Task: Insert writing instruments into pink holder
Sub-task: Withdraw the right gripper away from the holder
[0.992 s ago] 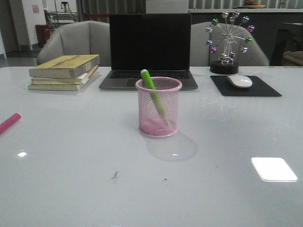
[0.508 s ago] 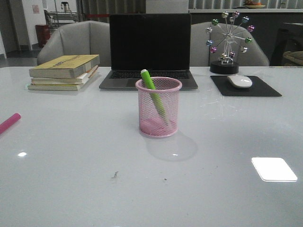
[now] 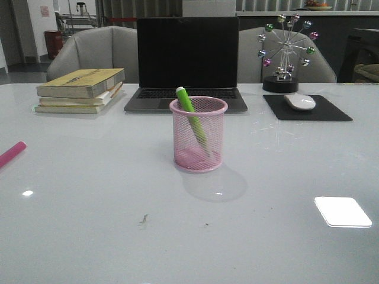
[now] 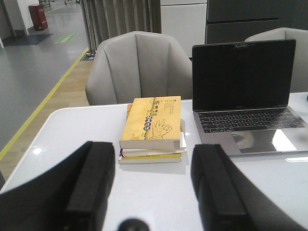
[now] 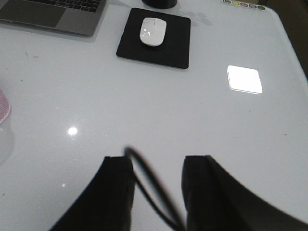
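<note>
At the desk's far-left edge, the pink pen lies slanted, nearest the left tool, which gapes wide and empty.

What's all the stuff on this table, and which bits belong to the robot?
Pen cup: one, pink wire mesh, table centre.
Green pen: one, lime, leaning inside the cup.
Pink pen: one, hot pink, lying at the table's left edge.
Books: a stack, yellowish covers, back left.
Laptop: one, dark screen, open, behind the cup.
Mouse: one, white, on a black pad, back right.
Ferris-wheel ornament: one, coloured balls, behind the pad.
Chairs: two, grey, behind the table.
Left claw: black, open, empty.
Right claw: black, open, empty.
</note>
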Controlling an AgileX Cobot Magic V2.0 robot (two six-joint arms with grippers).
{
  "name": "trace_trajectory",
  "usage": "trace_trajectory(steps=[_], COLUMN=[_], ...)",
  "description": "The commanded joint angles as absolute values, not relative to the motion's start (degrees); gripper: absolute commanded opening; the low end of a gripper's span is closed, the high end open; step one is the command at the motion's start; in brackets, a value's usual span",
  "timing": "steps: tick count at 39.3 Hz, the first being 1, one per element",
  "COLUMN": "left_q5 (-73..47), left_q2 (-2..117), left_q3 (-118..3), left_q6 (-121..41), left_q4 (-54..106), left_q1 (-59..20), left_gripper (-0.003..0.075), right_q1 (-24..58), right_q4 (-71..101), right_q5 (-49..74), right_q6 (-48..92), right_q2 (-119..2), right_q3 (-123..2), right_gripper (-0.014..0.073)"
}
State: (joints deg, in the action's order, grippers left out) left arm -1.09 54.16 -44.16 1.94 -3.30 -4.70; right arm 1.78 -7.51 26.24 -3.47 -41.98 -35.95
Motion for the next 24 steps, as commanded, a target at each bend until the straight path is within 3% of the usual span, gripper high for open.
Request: trace_trajectory(steps=[1, 24], left_q5=[3.94, 3.94], left_q2=[53.59, 53.59], left_q3=[-46.18, -46.18], left_q6=[2.40, 2.40], left_q4=[-3.02, -3.02], left_q1=[-4.54, -4.54], left_gripper=[0.0426, 0.0426], right_q1=[1.32, 1.32], right_q4=[-8.52, -8.52], right_q5=[22.70, 23.78], right_q6=[-2.91, -2.91], right_q2=[-40.70, -40.70], right_q3=[-36.78, -36.78], right_gripper=[0.0379, 0.0379])
